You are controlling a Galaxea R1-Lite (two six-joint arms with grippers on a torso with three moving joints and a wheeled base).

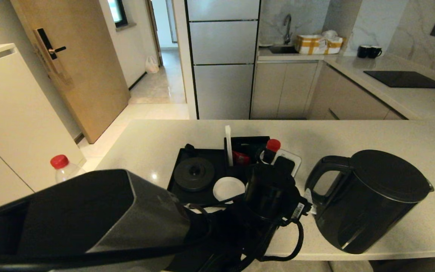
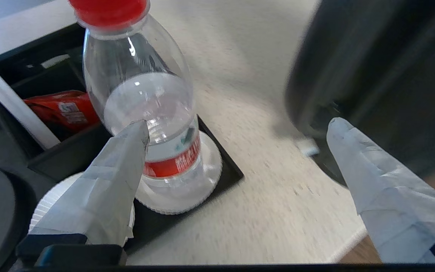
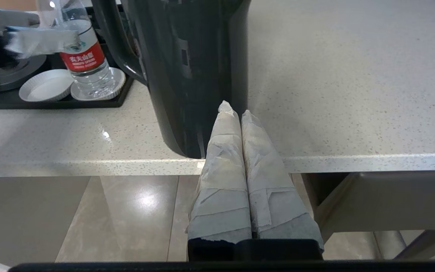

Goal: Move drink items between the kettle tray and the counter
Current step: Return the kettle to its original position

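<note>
A clear water bottle (image 2: pixel 145 98) with a red cap stands on a white coaster (image 2: pixel 187 189) in the corner of the black kettle tray (image 2: pixel 225 166). My left gripper (image 2: pixel 239 122) hangs open beside it. One finger (image 2: pixel 127 158) is close against the bottle's side and the other (image 2: pixel 357 158) is near the black kettle (image 1: pixel 368 200). Between them lie the bottle's lower part on its coaster, the tray's corner and bare counter (image 2: pixel 278 211). The kettle stands on the counter right of the tray (image 1: pixel 181 158). My right gripper (image 3: pixel 236 110) is shut on nothing, above the counter's front edge, facing the kettle (image 3: pixel 187 56).
The tray also holds the round kettle base (image 1: pixel 195 173), an empty white coaster (image 1: pixel 229 189) and a sachet box (image 1: pixel 246 145) with a red sachet. A second red-capped bottle (image 1: pixel 64 168) shows at the left behind my left arm (image 1: pixel 89 219). Two mugs (image 1: pixel 368 51) and a cooktop (image 1: pixel 404 79) lie far back.
</note>
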